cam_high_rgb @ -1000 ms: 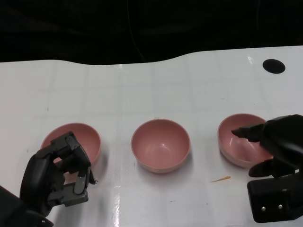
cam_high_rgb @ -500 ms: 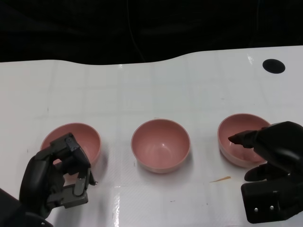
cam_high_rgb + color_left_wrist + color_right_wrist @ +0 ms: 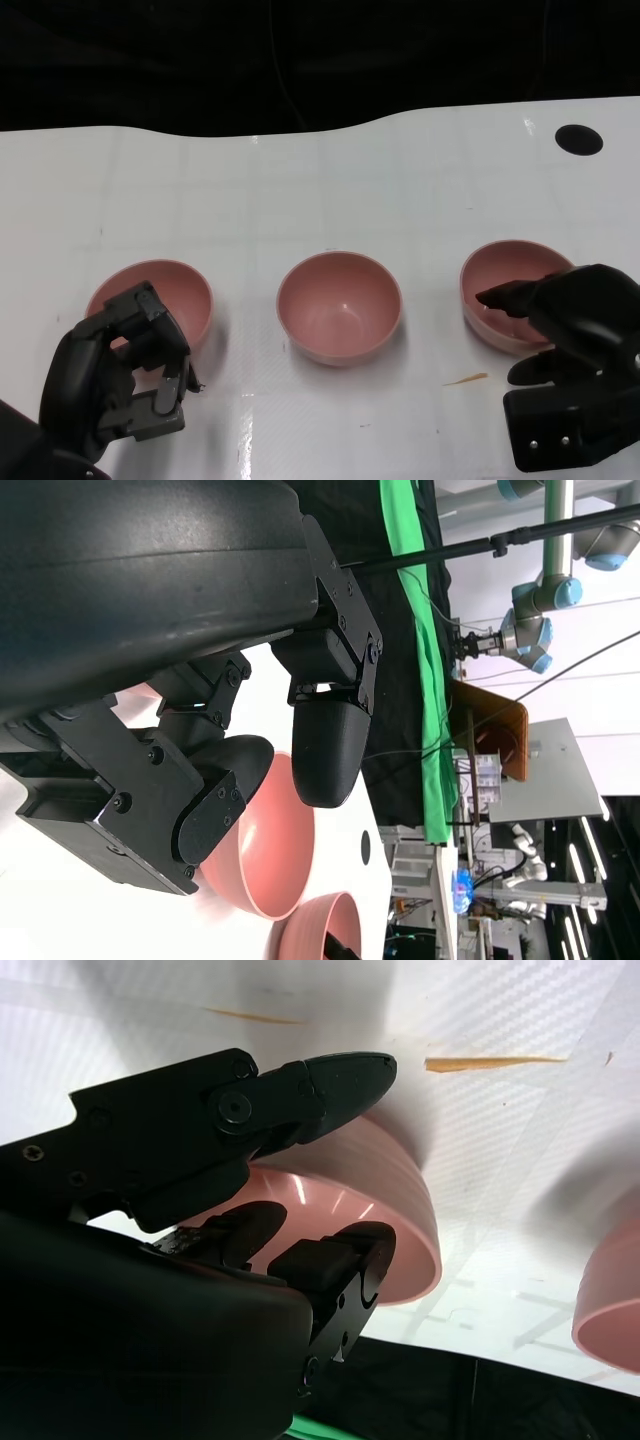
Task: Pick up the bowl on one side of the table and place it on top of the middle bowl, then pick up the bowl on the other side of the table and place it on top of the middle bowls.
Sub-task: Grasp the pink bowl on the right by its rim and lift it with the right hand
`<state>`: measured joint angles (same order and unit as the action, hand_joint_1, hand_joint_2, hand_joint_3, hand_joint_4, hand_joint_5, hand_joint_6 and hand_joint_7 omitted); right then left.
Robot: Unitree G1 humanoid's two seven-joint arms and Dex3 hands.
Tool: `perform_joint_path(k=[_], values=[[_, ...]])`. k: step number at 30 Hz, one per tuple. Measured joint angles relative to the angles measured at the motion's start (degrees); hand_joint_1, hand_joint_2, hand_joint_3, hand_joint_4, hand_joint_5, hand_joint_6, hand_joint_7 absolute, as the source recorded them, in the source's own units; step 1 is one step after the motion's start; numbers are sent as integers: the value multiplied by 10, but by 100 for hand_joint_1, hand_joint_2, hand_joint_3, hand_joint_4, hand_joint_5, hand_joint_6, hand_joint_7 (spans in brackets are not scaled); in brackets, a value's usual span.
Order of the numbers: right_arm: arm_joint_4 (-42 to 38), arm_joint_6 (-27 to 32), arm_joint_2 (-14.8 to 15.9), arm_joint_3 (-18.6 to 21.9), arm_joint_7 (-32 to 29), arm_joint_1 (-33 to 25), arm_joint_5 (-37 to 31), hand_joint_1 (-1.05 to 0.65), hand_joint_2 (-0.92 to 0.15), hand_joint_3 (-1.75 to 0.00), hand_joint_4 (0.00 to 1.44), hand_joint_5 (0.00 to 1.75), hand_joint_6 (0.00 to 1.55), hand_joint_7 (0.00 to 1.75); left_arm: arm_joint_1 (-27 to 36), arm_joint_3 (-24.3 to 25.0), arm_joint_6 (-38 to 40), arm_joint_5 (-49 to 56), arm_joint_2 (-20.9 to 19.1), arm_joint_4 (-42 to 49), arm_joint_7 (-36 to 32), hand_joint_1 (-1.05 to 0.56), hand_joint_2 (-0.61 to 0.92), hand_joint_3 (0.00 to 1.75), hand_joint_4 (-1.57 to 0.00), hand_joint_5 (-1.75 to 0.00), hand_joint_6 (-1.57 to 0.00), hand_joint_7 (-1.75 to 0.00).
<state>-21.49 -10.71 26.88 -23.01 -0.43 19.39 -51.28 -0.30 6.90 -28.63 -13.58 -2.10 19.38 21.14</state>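
Observation:
Three pink bowls stand in a row on the white table. The left bowl (image 3: 160, 295) (image 3: 265, 850) lies just beyond my left hand (image 3: 120, 378) (image 3: 200, 680), whose fingers are bent, apart from the thumb, and hold nothing. The middle bowl (image 3: 340, 305) (image 3: 315, 930) (image 3: 610, 1310) stands free. My right hand (image 3: 572, 345) (image 3: 200, 1210) straddles the near rim of the right bowl (image 3: 505, 285) (image 3: 400, 1220): the thumb lies along the outer wall, the other fingers reach inside. That bowl rests on the table.
A thin orange streak (image 3: 465, 379) (image 3: 480, 1062) marks the table in front of the right bowl. A black round hole (image 3: 578, 139) sits at the far right. The table's (image 3: 300, 200) wavy back edge borders darkness.
My right hand has slid a little left and down in the picture, its fingers reaching further over the right bowl's rim. The left hand and all bowls have stayed put.

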Motion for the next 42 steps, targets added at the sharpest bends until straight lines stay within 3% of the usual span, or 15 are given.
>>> perform_joint_path(k=[19,27,28,30,32,34,39,40,41,42], values=[[-156,-72,-22,-30,-135,45,10,-58,-92,-12,79,7,66,4,2,0,1,-1,0,0,0,1,50,137,-80,-175,-74,-163],[-184,-101,-25,-34,-170,54,22,-42,-92,-10,98,15,80,7,3,0,4,-1,0,-1,0,1,50,136,-80,-175,-74,-163],[-188,-110,-25,-34,-177,54,25,-40,-92,-10,100,19,83,6,3,0,4,-1,0,-1,0,1,50,136,-80,-175,-74,-163],[-201,-130,-27,-34,-198,55,34,-33,-92,-14,85,66,93,3,3,0,4,-1,0,-1,0,1,50,136,-80,-175,-74,-163],[-210,-150,-28,-34,-213,57,42,-28,-92,-18,79,83,98,2,3,0,4,-1,0,-1,0,2,50,136,-80,-175,-74,-163],[-219,-163,-29,-34,-221,59,45,-21,-92,-21,81,90,105,5,3,0,4,-1,0,-1,0,2,50,136,-80,-175,-74,-163],[-242,-202,-32,-34,-247,60,55,-10,-92,-43,75,143,120,18,3,0,4,-1,0,-1,0,1,50,137,-80,-175,-74,-163],[-245,-206,-33,-34,-249,61,56,-9,-92,-45,74,152,118,31,3,0,4,-1,0,-1,0,1,50,137,-80,-175,-74,-163],[-248,-212,-34,-34,-254,62,56,-8,-92,-46,72,162,104,66,3,0,4,-1,0,-1,0,1,50,137,-80,-175,-74,-163],[-251,-216,-34,-34,-258,62,56,-7,-92,-47,72,165,97,82,3,0,4,-1,0,-1,0,1,51,136,-80,-175,-74,-163]])
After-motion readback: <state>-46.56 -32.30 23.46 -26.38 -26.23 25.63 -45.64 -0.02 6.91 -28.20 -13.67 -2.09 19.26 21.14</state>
